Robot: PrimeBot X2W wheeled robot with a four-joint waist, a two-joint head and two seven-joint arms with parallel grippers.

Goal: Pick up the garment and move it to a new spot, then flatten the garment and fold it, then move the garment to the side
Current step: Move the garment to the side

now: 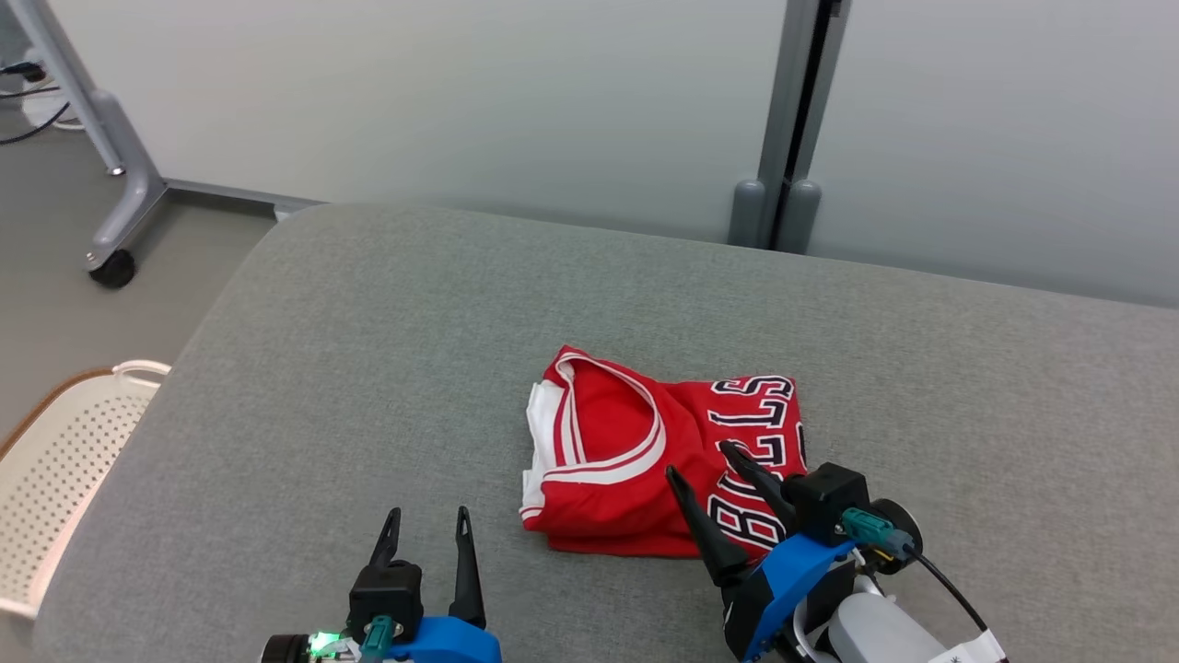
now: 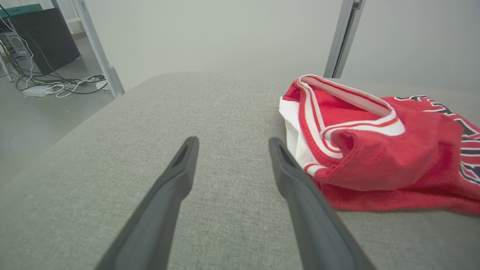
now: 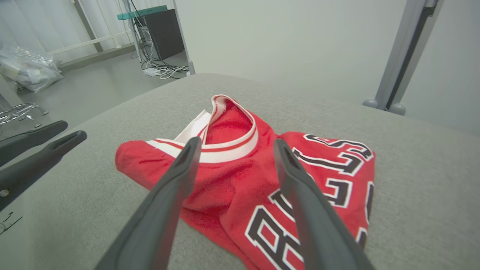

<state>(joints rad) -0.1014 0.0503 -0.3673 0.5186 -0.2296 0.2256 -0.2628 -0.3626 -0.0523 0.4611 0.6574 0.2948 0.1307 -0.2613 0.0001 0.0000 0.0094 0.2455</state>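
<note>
Head view, looking down: a red jersey [image 1: 636, 460] with white trim and black lettering lies folded in a compact, slightly rumpled bundle near the middle of a grey cushioned surface [image 1: 368, 350]. The left gripper [image 1: 428, 512] sits at the lower edge, left of the jersey and apart from it, its two dark fingers spread with nothing between them. The right gripper [image 1: 698, 458] reaches in from the lower right, its fingers also spread and empty, their tips over the jersey's near right part, by the lettering; whether they touch the cloth cannot be told. A white perforated basket [image 1: 55, 460] stands off the surface's left edge, and a wheeled stand [image 1: 120, 193] is on the floor beyond. Left wrist view: the spread fingers point across bare grey fabric, and the jersey's collar end lies just beside the right-hand finger. Cables [image 2: 56, 84] trail on the floor at upper left. Right wrist view: the parted fingers hang over the jersey, framing its collar and lettering, while the other arm's dark fingers show at the left edge.
</note>
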